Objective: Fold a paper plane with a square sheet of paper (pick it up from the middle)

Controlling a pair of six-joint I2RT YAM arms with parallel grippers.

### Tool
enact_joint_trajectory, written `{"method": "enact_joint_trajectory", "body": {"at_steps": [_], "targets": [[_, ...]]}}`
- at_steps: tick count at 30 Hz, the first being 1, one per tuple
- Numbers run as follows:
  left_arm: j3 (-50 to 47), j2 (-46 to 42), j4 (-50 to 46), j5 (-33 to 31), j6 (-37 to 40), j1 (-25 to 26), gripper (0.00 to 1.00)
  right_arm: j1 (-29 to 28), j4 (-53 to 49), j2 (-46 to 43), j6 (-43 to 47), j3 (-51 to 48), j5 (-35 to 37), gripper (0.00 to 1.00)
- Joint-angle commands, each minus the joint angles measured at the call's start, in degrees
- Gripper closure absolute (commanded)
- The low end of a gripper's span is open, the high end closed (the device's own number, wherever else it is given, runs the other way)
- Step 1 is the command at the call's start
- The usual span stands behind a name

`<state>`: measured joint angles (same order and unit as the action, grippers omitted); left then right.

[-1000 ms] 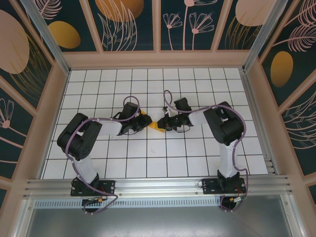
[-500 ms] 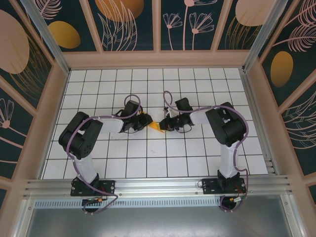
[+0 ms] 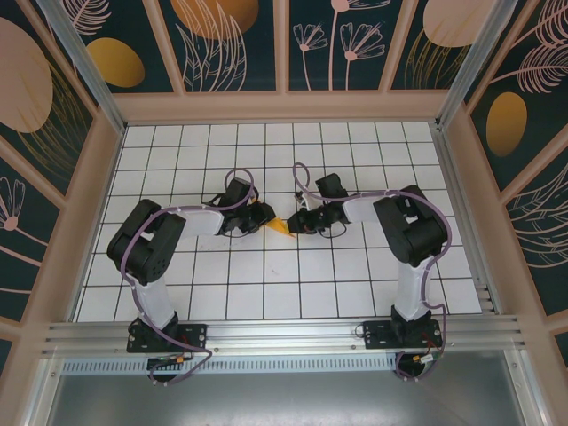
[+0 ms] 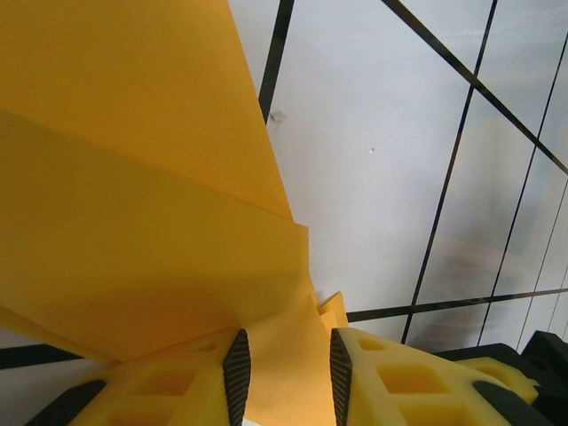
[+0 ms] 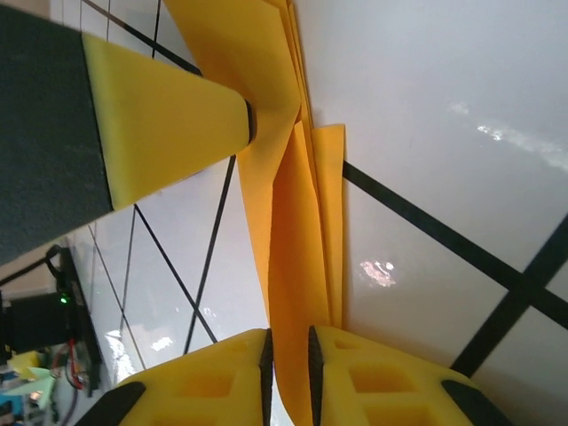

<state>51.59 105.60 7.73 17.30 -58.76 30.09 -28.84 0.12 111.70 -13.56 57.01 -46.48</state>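
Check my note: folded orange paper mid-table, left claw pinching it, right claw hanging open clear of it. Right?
No. The right wrist view shows the right claw shut on the folded orange paper, not open and clear of it. The left claw is part open over it, not pinching it; the rest holds.

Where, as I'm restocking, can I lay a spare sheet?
Free: the far tile rows under the back wall, and the near rows between the arm bases. Crowded: mid-table, where left arm and right arm meet at the folded paper.

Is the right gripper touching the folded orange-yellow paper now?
Touching. In the right wrist view the paper plane runs into the right gripper and fills the narrow slot of its jaws with no gap.
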Motion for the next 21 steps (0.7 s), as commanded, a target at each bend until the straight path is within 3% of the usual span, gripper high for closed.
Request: {"method": "enact_joint_trajectory", "body": {"at_steps": [1, 9, 21], "targets": [[0.15, 3.19, -5.34, -5.17, 0.83, -0.21, 0.66, -0.79, -3.78, -1.71, 7.5, 0.72, 1.47, 0.79], [0.68, 3.46, -6.1, -5.0, 1.19, -0.18, 0.66, -4.28, -3.99, -1.31, 14.48, 2.41, 8.22, 0.77], [2.0, 3.54, -7.26, -4.91, 1.81, -0.2, 0.65, -6.8, -2.9, -2.96, 21.8, 0.31, 12.37, 0.79]]}}
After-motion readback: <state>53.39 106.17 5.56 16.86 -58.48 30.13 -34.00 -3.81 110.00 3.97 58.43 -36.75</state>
